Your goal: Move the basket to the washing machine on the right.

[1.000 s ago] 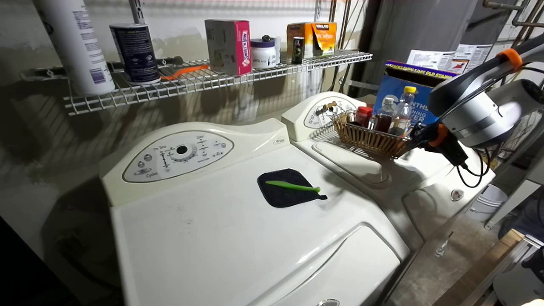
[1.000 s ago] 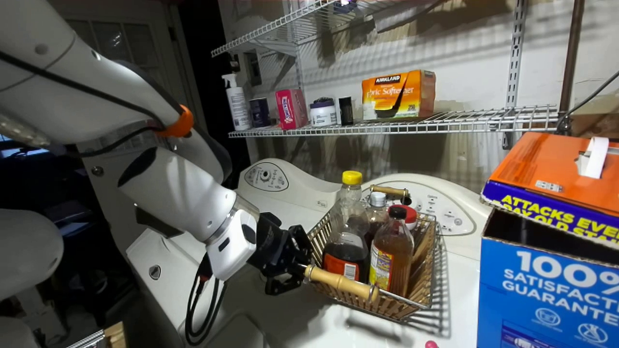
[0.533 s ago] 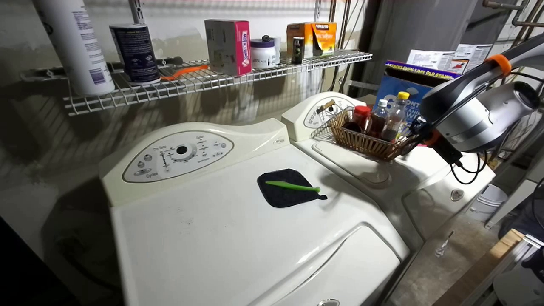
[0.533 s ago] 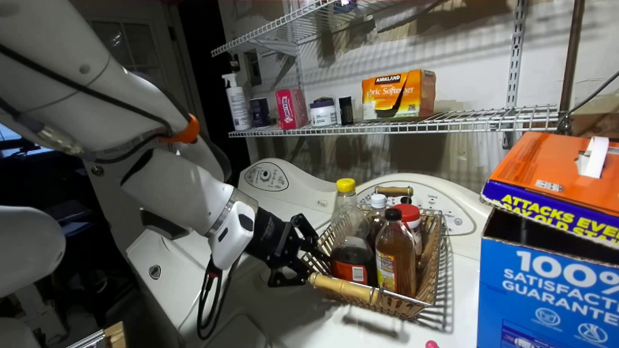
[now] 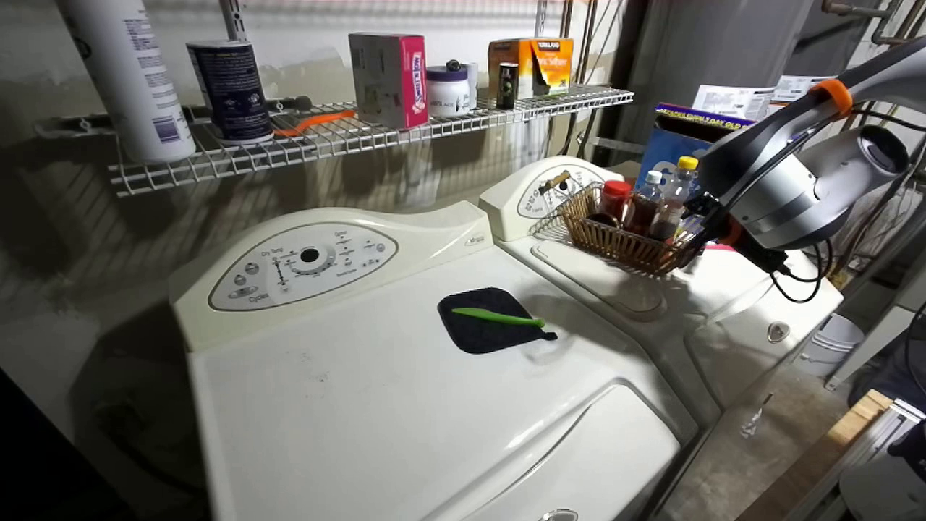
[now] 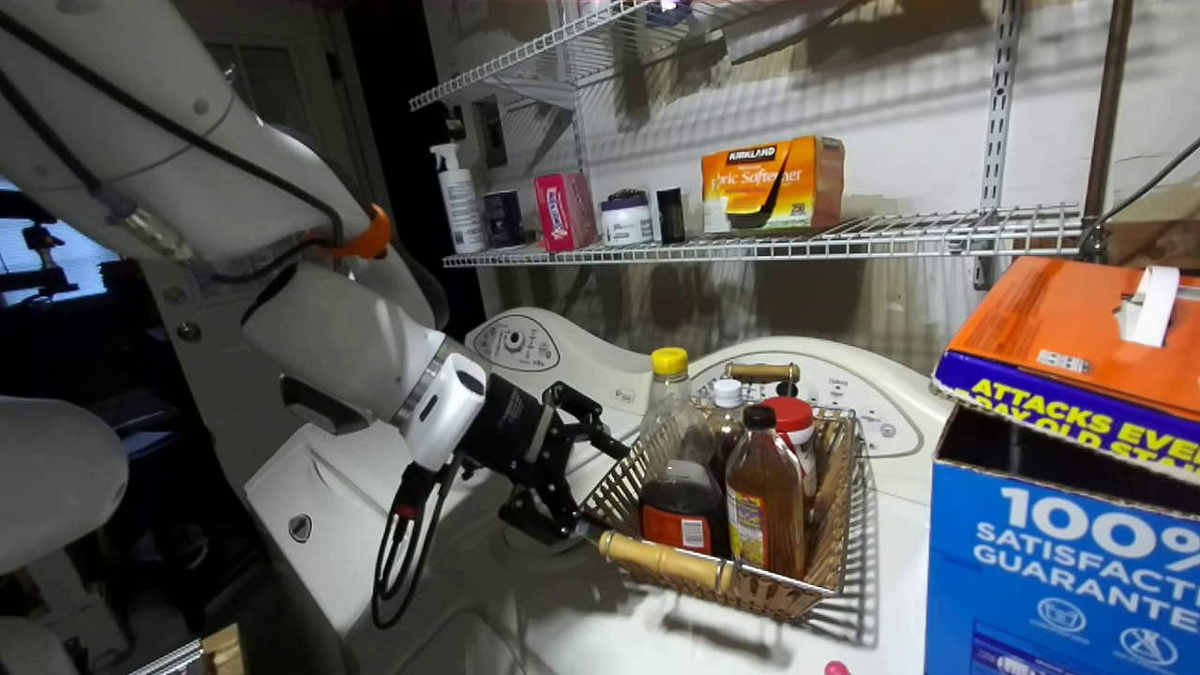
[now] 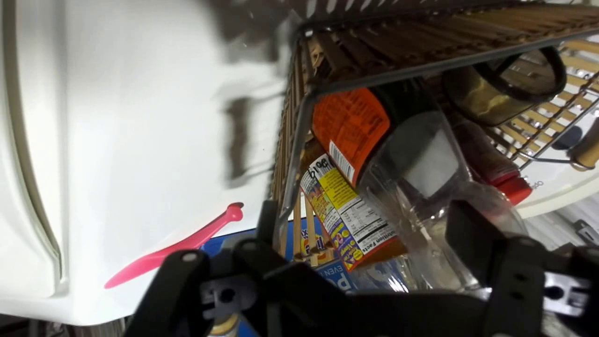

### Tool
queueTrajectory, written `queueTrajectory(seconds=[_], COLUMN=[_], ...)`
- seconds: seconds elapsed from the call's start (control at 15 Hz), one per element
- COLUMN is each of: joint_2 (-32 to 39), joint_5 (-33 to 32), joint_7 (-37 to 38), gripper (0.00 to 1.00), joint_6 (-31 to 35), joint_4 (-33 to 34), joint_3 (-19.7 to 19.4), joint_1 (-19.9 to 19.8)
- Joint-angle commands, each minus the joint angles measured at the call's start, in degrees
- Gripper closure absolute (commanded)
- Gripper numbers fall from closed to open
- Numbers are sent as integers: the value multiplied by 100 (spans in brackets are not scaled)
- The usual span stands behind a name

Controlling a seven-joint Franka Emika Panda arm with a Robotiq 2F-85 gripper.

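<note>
The wicker basket (image 6: 778,594), packed with several bottles, rests on the right-hand washing machine (image 6: 562,619); both exterior views show it there, the basket (image 5: 615,242) standing beside the control panel. One bamboo handle (image 6: 666,562) leans outward on the near side. My gripper (image 6: 598,491) hangs at the basket's end with its jaws spread wide. In the wrist view one finger (image 7: 269,222) lies along the basket's wire rim. The opposite finger (image 7: 470,238) stands in front of a clear bottle (image 7: 416,168). Neither jaw is clamped on the basket; whether they touch it, I cannot tell.
A blue and orange detergent box (image 6: 1059,562) stands close by the basket. Above runs a wire shelf (image 6: 787,248) with boxes and jars. On the left machine (image 5: 347,405) lie a black pot holder (image 5: 474,336) and a green knife (image 5: 499,316). A pink utensil (image 7: 187,243) lies near the basket.
My gripper has let go of the basket and its jaws have spread. The basket has settled from a tilt to sit flatter on the machine. The arm has shifted slightly.
</note>
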Motion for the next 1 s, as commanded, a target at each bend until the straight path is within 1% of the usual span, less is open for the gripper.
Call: queueTrajectory(seconds=[0.0,0.07,0.27,0.33,0.47,0.53,0.67,0.8,0.87,0.93], joint_2=[-422,-406,-136,-453,-66,158,370,670,820,1183], joint_5=[1029,1224,1351,1389,1571,1799,2240,2613,2811,2847], joint_7=[-1052,-1379,-2187,-2253,-3014,-3513,-4246,-4955,-5310,-5657], gripper=[0,0,0,0,0,0,0,0,0,0], joint_6=[220,409,1016,743,742,723,568,507,483,735], joint_4=[21,36,43,50,56,59,65,71,73,78], joint_3=[675,929,1776,2185,2825,3057,3561,3971,4134,3972], joint_1=[-135,-216,-473,-757,-992,-950,-1015,-1013,-987,-605])
